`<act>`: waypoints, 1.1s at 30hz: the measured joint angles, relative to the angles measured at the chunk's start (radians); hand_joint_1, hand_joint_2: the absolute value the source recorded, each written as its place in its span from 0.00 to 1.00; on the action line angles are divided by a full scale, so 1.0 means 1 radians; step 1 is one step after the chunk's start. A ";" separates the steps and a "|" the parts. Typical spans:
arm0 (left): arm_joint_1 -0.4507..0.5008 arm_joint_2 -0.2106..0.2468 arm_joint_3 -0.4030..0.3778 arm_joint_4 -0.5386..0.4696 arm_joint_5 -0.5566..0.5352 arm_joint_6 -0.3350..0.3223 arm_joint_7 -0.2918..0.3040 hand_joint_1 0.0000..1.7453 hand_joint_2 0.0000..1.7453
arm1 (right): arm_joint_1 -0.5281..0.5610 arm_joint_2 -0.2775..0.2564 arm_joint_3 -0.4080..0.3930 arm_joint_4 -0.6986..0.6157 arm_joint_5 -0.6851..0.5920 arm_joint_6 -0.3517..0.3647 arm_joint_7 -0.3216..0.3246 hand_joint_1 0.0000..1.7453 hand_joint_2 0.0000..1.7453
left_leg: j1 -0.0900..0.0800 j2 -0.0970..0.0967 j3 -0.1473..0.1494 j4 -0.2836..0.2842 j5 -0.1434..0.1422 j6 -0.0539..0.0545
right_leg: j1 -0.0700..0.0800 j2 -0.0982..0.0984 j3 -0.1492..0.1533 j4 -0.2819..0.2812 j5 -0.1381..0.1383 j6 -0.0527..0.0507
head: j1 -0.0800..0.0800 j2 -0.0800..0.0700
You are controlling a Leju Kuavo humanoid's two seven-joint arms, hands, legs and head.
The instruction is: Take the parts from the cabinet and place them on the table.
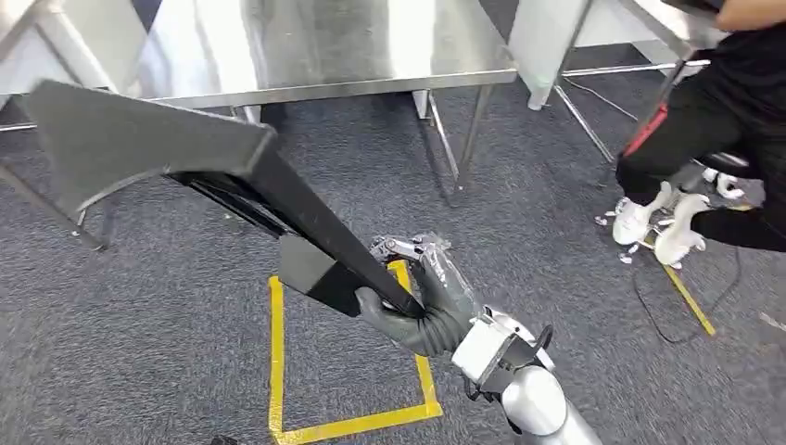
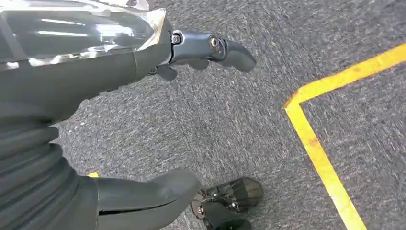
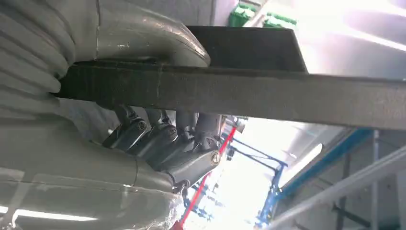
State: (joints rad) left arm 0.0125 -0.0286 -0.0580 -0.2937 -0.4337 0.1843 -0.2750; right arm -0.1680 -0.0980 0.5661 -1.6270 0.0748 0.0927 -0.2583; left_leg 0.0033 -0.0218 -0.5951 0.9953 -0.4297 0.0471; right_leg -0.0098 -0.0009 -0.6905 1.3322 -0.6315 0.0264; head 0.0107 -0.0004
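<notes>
My right hand (image 1: pixel 422 301) holding a long black part (image 1: pixel 185 158), shiny table (image 1: pixel 324 46) ahead, my left hand (image 2: pixel 95 96) empty, fingers apart

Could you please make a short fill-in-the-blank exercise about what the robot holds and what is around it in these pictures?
1. The long black part is held by the robot's ____ hand.
2. The lines of tape on the grey carpet are ____ in colour.
3. The left hand hangs over the carpet and holds ____.
4. The table ahead is made of shiny ____.

Missing words: right; yellow; nothing; metal
</notes>
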 joint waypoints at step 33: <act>0.008 0.016 0.000 -0.003 -0.029 -0.036 -0.027 0.00 1.00 | 0.009 0.001 -0.001 -0.007 0.009 -0.023 0.007 1.00 1.00 | 0.022 -0.030 0.053 -0.020 -0.029 -0.021 | -0.031 0.010 0.087 -0.254 0.151 0.083 | 0.006 0.000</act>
State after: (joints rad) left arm 0.0208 -0.0126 -0.0576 -0.2968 -0.4627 0.1484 -0.3017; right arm -0.1594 -0.0973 0.5653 -1.6339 0.0839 0.0698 -0.2518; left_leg 0.0251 -0.0522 -0.5423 0.9756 -0.4591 0.0266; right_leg -0.0412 0.0089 -0.6039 1.0782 -0.4805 0.1098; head 0.0168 -0.0004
